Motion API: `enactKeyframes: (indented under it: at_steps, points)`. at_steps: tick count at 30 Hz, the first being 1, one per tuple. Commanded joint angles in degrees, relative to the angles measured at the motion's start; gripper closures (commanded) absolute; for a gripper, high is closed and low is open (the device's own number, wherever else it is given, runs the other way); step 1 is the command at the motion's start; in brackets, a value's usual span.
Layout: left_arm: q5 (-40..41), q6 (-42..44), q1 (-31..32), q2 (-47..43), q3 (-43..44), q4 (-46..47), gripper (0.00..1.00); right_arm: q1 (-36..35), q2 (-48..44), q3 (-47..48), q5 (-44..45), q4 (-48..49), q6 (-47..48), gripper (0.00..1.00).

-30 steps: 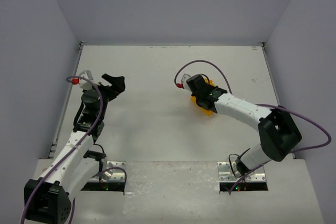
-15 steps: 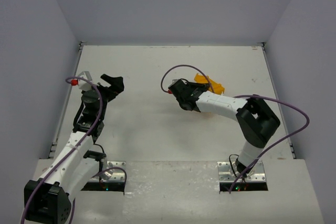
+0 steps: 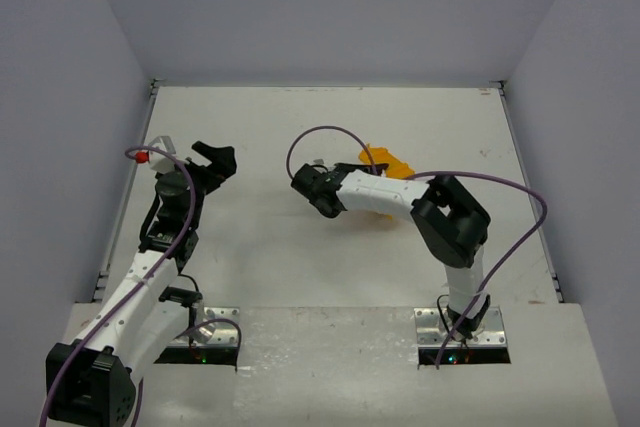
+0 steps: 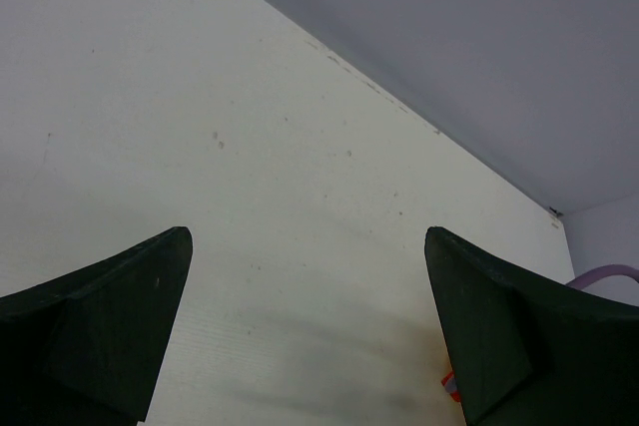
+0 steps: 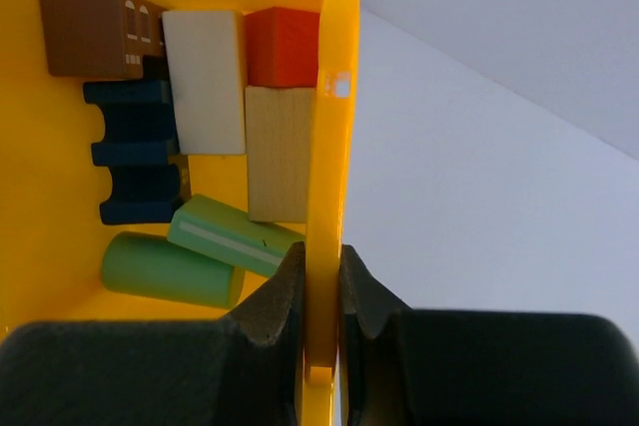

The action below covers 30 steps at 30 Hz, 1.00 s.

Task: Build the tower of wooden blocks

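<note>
No stacked tower shows. The wood blocks lie loose inside a yellow plastic bin: a brown one, a white one, a red one, a tan one, a dark blue one, a green bar and a green cylinder. My right gripper is shut on the bin's wall. In the top view it sits mid-table, with the bin partly hidden behind the arm. My left gripper is open and empty over bare table; the left wrist view shows it too.
A small red and white piece sits by the left arm's cable near the table's left edge. Grey walls close in the back and both sides. A purple cable loops above the right wrist.
My right arm has swung left toward the table's middle, and its elbow has folded in. The yellow bin has shifted left with it. The left arm has not moved.
</note>
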<state>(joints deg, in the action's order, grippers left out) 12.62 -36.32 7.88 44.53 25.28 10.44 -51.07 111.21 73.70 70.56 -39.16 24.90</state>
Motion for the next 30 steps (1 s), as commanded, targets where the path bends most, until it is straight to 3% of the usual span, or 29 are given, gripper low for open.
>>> enactKeyframes:
  at_steps: [1, 5, 10, 16, 19, 27, 29, 30]
  points:
    - [-0.4, 0.0, -0.3, -0.6, 1.4, 1.7, 0.00, -0.6, 3.0, 7.3, 7.0, -21.2, -16.2, 1.00]
    - [-0.6, 0.0, -0.3, -0.2, 1.5, 1.8, 0.00, -1.6, 11.3, 13.9, 16.0, -47.2, -42.1, 1.00]
    - [-0.5, 0.0, -0.3, -0.6, 1.8, 1.2, 0.00, -2.1, 13.5, 16.9, 16.1, -47.2, -42.2, 1.00]
    - [-0.1, 0.0, -0.3, -1.9, 1.5, 0.8, 0.00, -2.2, 13.3, 16.5, 19.3, -47.2, -38.5, 1.00]
    - [-0.3, 0.0, -0.3, -1.8, 1.8, 0.6, 0.00, -2.6, 14.0, 18.4, 15.9, -47.1, -35.7, 1.00]
    - [-1.1, 0.2, -0.3, -0.5, 2.5, 0.6, 0.00, -2.8, 12.9, 9.3, 11.2, -45.9, -30.3, 1.00]
    - [-0.8, 0.4, -0.4, 0.2, 3.1, -0.1, 0.00, -2.7, 11.2, 4.6, 6.5, -37.8, -19.1, 1.00]
    - [-0.7, 0.5, -0.3, 0.5, 3.3, -0.2, 0.00, -2.7, 10.1, -0.7, 6.7, -26.8, -7.0, 1.00]
